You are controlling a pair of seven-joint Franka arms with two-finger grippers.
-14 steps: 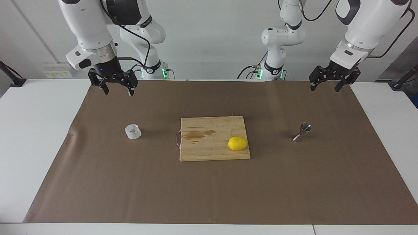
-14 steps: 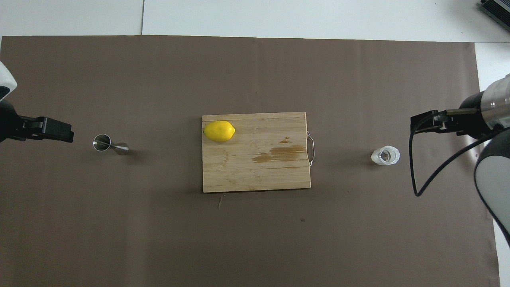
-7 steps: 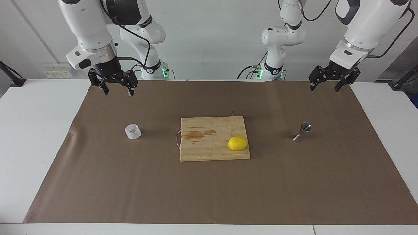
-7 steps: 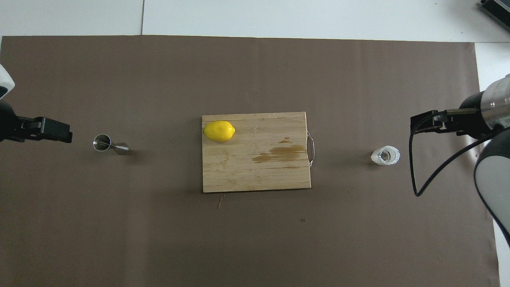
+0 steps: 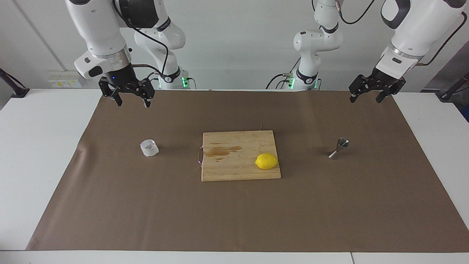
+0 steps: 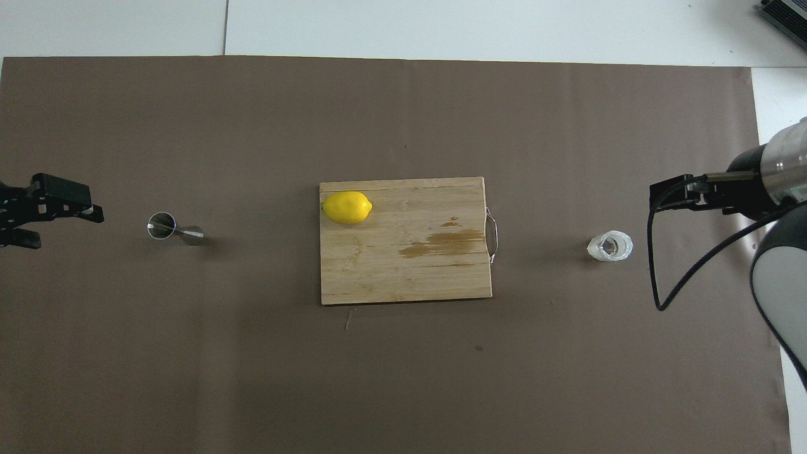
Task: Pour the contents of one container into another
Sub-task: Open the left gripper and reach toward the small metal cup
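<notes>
Covering the table, a brown mat [image 5: 234, 212] carries a cutting board [image 5: 234, 165] with a lemon [image 5: 266, 161]. Both grippers, right [image 5: 132, 102] and left [image 5: 366, 98], hang wide-jawed, empty. Cup [image 5: 149, 147] at the right arm's end; jigger [image 5: 339, 148] at the left's.

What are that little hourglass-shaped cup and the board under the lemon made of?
The hourglass cup looks like polished steel: silvery, with bright glints. The board looks like unvarnished wood or bamboo: pale strips, visible grain, a darker stain, and a thin wire handle.
</notes>
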